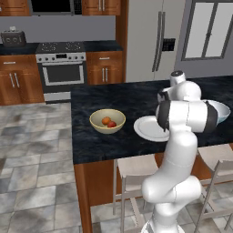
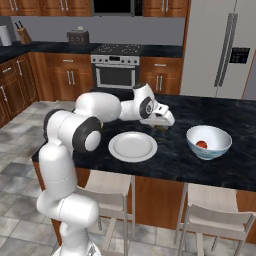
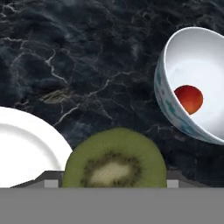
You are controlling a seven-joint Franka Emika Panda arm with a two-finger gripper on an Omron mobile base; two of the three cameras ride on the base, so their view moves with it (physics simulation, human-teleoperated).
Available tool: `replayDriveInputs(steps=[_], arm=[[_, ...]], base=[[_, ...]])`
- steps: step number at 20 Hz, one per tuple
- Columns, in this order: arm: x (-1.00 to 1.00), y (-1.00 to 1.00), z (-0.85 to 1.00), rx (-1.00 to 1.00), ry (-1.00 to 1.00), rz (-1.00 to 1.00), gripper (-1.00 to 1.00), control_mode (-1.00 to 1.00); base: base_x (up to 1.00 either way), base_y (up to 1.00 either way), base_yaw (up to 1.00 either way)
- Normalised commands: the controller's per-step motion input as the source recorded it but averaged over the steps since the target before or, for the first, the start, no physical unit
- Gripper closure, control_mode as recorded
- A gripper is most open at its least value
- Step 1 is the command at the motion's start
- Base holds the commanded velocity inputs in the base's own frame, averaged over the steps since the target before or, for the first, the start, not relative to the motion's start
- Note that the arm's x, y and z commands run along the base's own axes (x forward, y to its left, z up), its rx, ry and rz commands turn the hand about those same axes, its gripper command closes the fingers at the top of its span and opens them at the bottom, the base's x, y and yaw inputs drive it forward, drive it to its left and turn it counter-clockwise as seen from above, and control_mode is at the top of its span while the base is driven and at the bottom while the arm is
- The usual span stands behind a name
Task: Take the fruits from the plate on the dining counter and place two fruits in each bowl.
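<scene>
- A halved green fruit (image 3: 114, 158) is seen right at the bottom of the hand view, cut face up toward the camera, so it looks to be gripped by the gripper (image 2: 161, 123) — the finger tips themselves show on either side of it, closed against it.
- In the right base view the gripper is held over the dining counter (image 2: 175, 150), between the plate (image 2: 132, 146) and the white bowl (image 2: 209, 142), just above the stone.
- The plate is left bare and sits near the counter's front edge; in the left base view it's partly covered by the arm (image 1: 145, 128).
- One red fruit (image 2: 201, 144) is spotted inside the white bowl, off to the robot's right of the plate (image 3: 189, 98).
- The tan-yellow bowl (image 1: 107, 120) is parked to the left of the plate, well apart from the white bowl — an orange fruit (image 1: 105, 120) and a second red fruit (image 1: 112, 124) are tucked in there, touching each other.
- Further back, a steel oven (image 1: 61, 73) and a tall fridge (image 2: 224, 47) are lined up along the wall.
</scene>
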Motion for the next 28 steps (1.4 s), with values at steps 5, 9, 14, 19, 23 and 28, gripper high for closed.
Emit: replayDriveInputs(steps=[5,9,14,19,23,28], arm=[[0.06,-0.64,0.21,-0.02,-0.01,-0.20,1.00,-1.00],[0.00,-0.70,0.04,0.00,-0.12,0.04,1.00,-1.00],[0.02,-0.68,0.01,0.01,-0.06,0.00,1.00,-1.00],[0.00,-0.64,0.00,0.00,-0.01,0.00,1.00,-1.00],[0.00,-0.55,0.00,0.00,0.00,0.00,1.00,-1.00],[0.00,-0.33,-0.04,0.00,0.00,0.00,1.00,-1.00]], base=[[0.00,0.00,0.00],[0.00,0.00,0.00],[0.00,0.00,0.00],[0.00,0.00,0.00],[0.00,0.00,0.00],[0.00,0.00,0.00]])
